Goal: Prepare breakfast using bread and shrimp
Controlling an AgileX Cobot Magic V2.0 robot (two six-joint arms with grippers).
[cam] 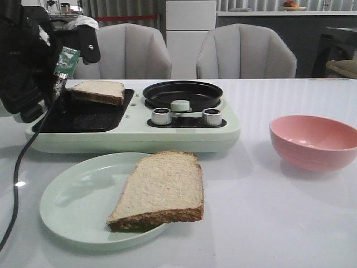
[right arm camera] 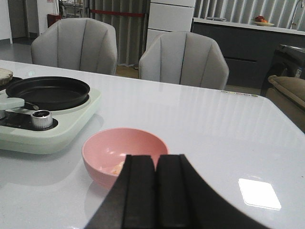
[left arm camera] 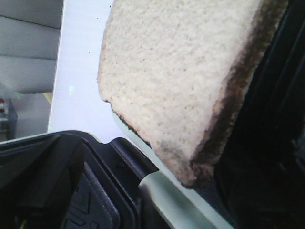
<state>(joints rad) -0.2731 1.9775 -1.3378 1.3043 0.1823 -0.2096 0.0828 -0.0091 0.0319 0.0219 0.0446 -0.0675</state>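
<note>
One bread slice (cam: 162, 190) lay flat on the pale green plate (cam: 72, 204). Its long axis ran front to back, with the rounded top toward the cooker (cam: 134, 131) and a crust edge overhanging the plate's front rim. The second slice (cam: 99, 91) sat on the cooker's black griddle (cam: 83, 114), tilted, its left side raised. In the left wrist view this slice (left arm camera: 186, 71) filled most of the frame, close under the camera; the left claw was wide open, though whether it was moving could not be told. The right claw (right arm camera: 155, 191) hung above the table (cam: 279, 212), fingers pressed together, empty, just near the pink bowl (right arm camera: 125, 152). A small pale piece (right arm camera: 116, 168), possibly the shrimp, lay in the bowl. The round pan (cam: 183, 92) held nothing visible.
</note>
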